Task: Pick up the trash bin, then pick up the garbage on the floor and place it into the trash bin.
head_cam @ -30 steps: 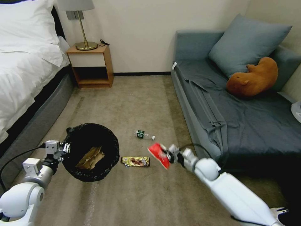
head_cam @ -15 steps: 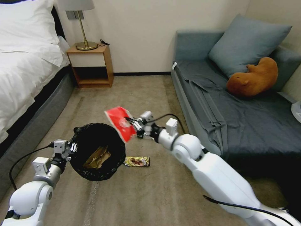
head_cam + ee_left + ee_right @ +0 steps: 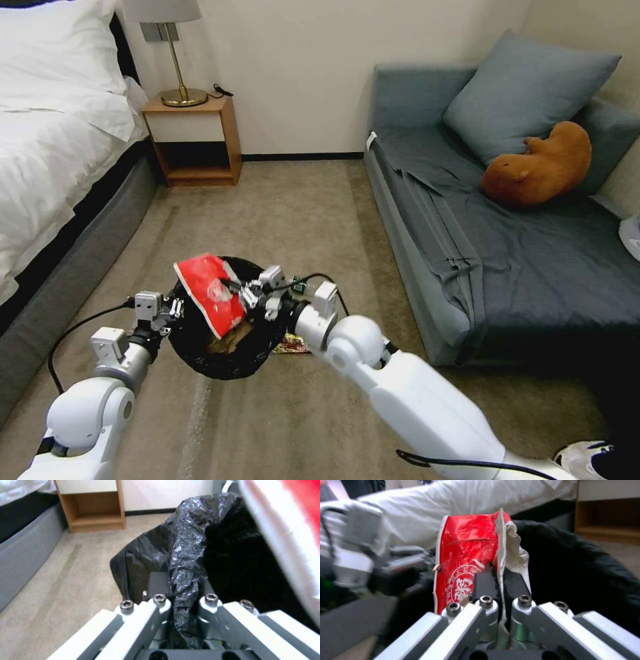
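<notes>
My left gripper (image 3: pixel 176 309) is shut on the rim of the trash bin (image 3: pixel 200 353), a round bin lined with crinkly black plastic, and holds it off the carpet. In the left wrist view the gripper (image 3: pixel 182 590) pinches a fold of the black liner (image 3: pixel 173 545). My right gripper (image 3: pixel 237 295) is shut on the red-and-white snack bag (image 3: pixel 208 293), which hangs over the bin's mouth. The right wrist view shows that gripper (image 3: pixel 499 578) clamped on the bag's (image 3: pixel 463 547) edge. A brown paper bag (image 3: pixel 227 344) lies inside the bin. The gold-brown wrapper (image 3: pixel 291 345) and the small bottle (image 3: pixel 299 285) lie on the floor, partly hidden by my right arm.
A bed (image 3: pixel 53 167) runs along the left, with a wooden nightstand (image 3: pixel 193 140) and lamp by the far wall. A grey sofa (image 3: pixel 507 260) on the right carries a pillow (image 3: pixel 527 87) and a brown plush animal (image 3: pixel 540 167). Open carpet (image 3: pixel 280 220) lies between them.
My right arm swung left and up with the snack bag, from near the sofa to above the bin. My left arm brought the bin rightward, toward the middle.
</notes>
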You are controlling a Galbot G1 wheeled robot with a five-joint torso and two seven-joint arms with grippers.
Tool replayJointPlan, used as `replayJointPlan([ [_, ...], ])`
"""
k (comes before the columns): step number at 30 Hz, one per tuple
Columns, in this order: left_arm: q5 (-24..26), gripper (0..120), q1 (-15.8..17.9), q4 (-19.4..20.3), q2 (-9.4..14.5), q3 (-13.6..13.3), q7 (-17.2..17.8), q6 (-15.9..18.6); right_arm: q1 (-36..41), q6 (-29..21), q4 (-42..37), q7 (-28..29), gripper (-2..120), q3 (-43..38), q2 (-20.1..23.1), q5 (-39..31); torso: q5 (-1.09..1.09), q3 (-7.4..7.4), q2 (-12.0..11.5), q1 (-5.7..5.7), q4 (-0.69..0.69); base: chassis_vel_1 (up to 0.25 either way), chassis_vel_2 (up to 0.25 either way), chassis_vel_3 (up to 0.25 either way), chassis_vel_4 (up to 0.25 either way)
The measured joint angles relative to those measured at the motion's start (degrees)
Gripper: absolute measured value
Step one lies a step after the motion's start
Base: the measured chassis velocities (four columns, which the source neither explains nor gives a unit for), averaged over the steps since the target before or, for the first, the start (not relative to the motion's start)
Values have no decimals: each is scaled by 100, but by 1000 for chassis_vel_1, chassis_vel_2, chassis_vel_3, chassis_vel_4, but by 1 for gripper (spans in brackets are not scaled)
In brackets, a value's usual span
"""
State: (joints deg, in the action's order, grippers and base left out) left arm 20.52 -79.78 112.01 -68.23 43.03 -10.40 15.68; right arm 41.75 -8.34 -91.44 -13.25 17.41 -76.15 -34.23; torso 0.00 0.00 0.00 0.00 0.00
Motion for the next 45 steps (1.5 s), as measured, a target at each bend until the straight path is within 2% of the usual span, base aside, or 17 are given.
replayJointPlan([
  [3, -1, 4, -59, -2, -19, 38, -34, -21, 17, 17, 139, 26, 0, 12, -37, 98, 0, 0, 0, 0, 1, 0, 0, 0, 0],
  [5, -2, 4, -80, -11, -30, 57, -58, -41, 36, 26, 185, 42, 5, 30, -43, 137, 0, 0, 0, 0, 1, 0, 0, 0, 0],
  [6, -3, 4, -89, -25, -33, 68, -69, -52, 61, 41, 213, 51, 11, 45, -43, 181, 0, 0, 0, 0, 0, 0, 0, 0, 0],
  [8, -4, 4, -90, -30, -34, 72, -71, -58, 73, 44, 220, 55, 15, 51, -41, 202, 0, 0, 0, 0, 0, 0, 0, 0, 0],
  [10, -39, 4, -86, -33, -35, 65, -73, -66, 125, 46, 223, 64, 29, 56, -39, 240, 0, 0, 0, 0, 1, 0, 0, 0, 0],
  [14, -68, 4, -77, -33, -25, 46, -78, -69, 141, 43, 200, 67, 36, 56, -26, 254, 0, 0, 0, 0, 0, 0, 0, 0, 0],
  [15, -72, 4, -56, -33, -10, 42, -86, -69, 145, 42, 175, 71, 43, 46, -14, 264, 0, 0, 0, 0, 0, 0, 0, 0, 0],
  [18, -72, 4, -34, -44, 15, 45, -88, -71, 145, 46, 165, 97, 50, 29, -4, 269, 0, 0, 0, 0, 0, 0, 0, 0, 0],
  [20, -83, 4, 0, -183, 92, 115, -116, -113, 123, 143, 203, 177, 64, -53, 27, 301, 0, 0, 0, 0, 0, 0, 0, 0, 0],
  [24, -81, 4, 19, -315, 153, 224, -159, -145, 112, 162, 281, 180, 72, -169, 56, 396, 0, 0, 0, 0, 0, 0, 0, 0, 0],
  [26, -91, 4, 22, -465, 221, 385, -252, -182, 101, 179, 488, 183, 85, -330, 91, 614, 0, 0, 0, 0, 0, 0, 0, 0, 0],
  [27, -91, 4, 22, -465, 221, 385, -252, -182, 101, 179, 488, 183, 85, -330, 91, 614, 0, 0, 0, 0, 0, 0, 0, 0, 0],
  [30, -102, 4, 9, -570, 301, 540, -343, -230, 96, 197, 746, 246, 97, -499, 118, 735, 0, 0, 0, 0, 0, 0, 0, 0, 0],
  [40, 96, 4, -9, -790, 542, 935, -446, -316, 127, 198, 1205, 428, 100, -853, 198, 977, 0, 0, 1, 0, 0, 0, 0, 0, 0],
  [43, 343, 4, -12, -1036, 722, 1265, -491, -349, 162, 138, 1521, 742, 100, -1051, 192, 1181, 0, 0, 0, 0, 0, 0, 0, 0, 0],
  [44, 343, 4, -12, -1036, 722, 1265, -491, -349, 162, 138, 1521, 742, 100, -1051, 192, 1181, 0, 0, 0, 0, 0, 0, 0, 0, 0],
  [45, 447, 4, 27, -1230, 805, 1461, -513, -378, 187, 128, 1740, 881, 100, -1158, 159, 1294, 0, 0, 0, 0, 0, 0, 0, 0, 0],
])
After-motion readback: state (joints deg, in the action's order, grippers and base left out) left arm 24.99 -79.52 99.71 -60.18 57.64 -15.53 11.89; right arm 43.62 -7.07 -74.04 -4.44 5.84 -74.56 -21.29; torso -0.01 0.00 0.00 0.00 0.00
